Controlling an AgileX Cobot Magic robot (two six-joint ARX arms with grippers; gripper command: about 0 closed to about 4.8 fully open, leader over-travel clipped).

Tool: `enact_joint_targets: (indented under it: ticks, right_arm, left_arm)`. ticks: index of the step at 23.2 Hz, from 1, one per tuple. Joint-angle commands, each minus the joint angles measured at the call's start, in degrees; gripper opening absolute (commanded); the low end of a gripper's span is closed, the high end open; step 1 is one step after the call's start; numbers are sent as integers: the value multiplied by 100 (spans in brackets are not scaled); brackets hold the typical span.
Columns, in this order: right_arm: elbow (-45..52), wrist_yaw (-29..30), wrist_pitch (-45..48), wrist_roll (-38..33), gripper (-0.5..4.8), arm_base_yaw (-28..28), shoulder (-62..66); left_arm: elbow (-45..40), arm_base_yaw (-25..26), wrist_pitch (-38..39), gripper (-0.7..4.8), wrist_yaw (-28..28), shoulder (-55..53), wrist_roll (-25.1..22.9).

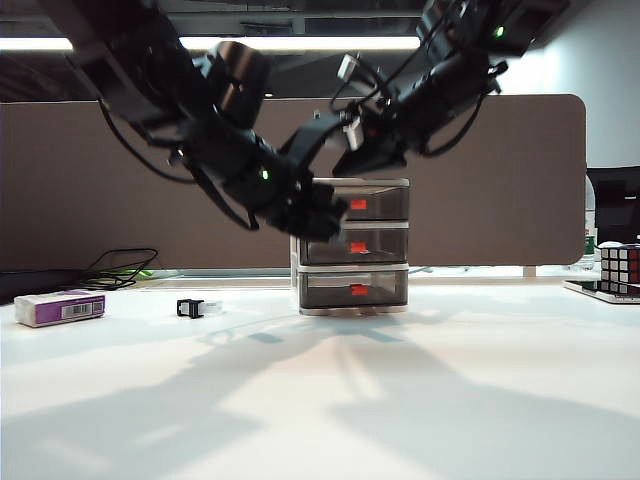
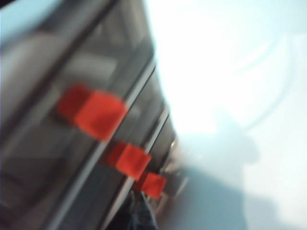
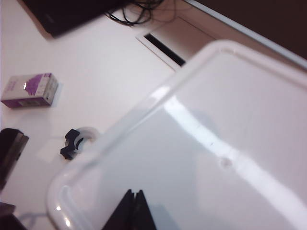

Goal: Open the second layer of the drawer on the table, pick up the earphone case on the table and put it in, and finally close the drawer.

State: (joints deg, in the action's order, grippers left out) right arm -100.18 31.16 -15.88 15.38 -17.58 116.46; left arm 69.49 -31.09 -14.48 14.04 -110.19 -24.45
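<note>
Exterior view: nearest the camera lies the bare white table (image 1: 320, 400), crossed by the arms' shadows. Farther back on its left side rests a white-and-purple box (image 1: 60, 307) with a barcode on its end; its printing is too small to read. To its right sits a small black clip (image 1: 189, 308). Beyond, at the middle, stands the drawer (image 1: 352, 247), a white-framed unit of three dark translucent layers, each with a red handle. At the far right edge is a puzzle cube (image 1: 620, 268).

The left gripper (image 1: 322, 222) is at the unit's left front corner, level with the second layer of the drawer (image 1: 355, 245) and just left of its red handle; whether it touches the front cannot be told. In the left wrist view the fronts are blurred, with the three red handles in a row, the one (image 2: 129, 160) lowest in the picture close to the dark fingertips, which meet with no gap and hold nothing.

The right gripper (image 1: 352, 158) hovers above the unit's top. The right wrist view looks down on that white top (image 3: 211, 139), the fingertips (image 3: 130, 211) clenched together over it, empty. The earphone case shows in no view.
</note>
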Motion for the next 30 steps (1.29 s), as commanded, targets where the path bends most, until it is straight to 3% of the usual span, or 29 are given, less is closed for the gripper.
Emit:
enact_joint_targets:
  ticks: [1,7,11,16,17,21,30]
  right_arm:
    - [-42,-15,-111,74,-5,144,-570]
    - [111,216,-940,96,-5,476,-1486]
    - [1368,-20,-472,-186,-5,542,-2660]
    - [3864,-363,918,-1137,-5,575,-4730]
    - [4656,-719,1209,-1235,-5,570,-5396]
    - [6207,-1113,1294,-1241,-5,568,-6664]
    - [7735,-1786,1462,-1692,-5,566,-8249]
  left_arm:
    - [-313,-9,-105,-6,37,730,-81]
    - [-1989,-11,-125,-6,-1097,2909,7]
    - [-3167,-11,13,-6,-1770,4575,479]
    - [-4398,-22,229,-6,-1834,6413,1276]
    - [-4658,-22,251,-6,-1834,6874,1493]
    - [-5224,-22,365,-6,-1856,8081,1659]
    - [-6057,-22,260,-6,-2347,9125,1985]
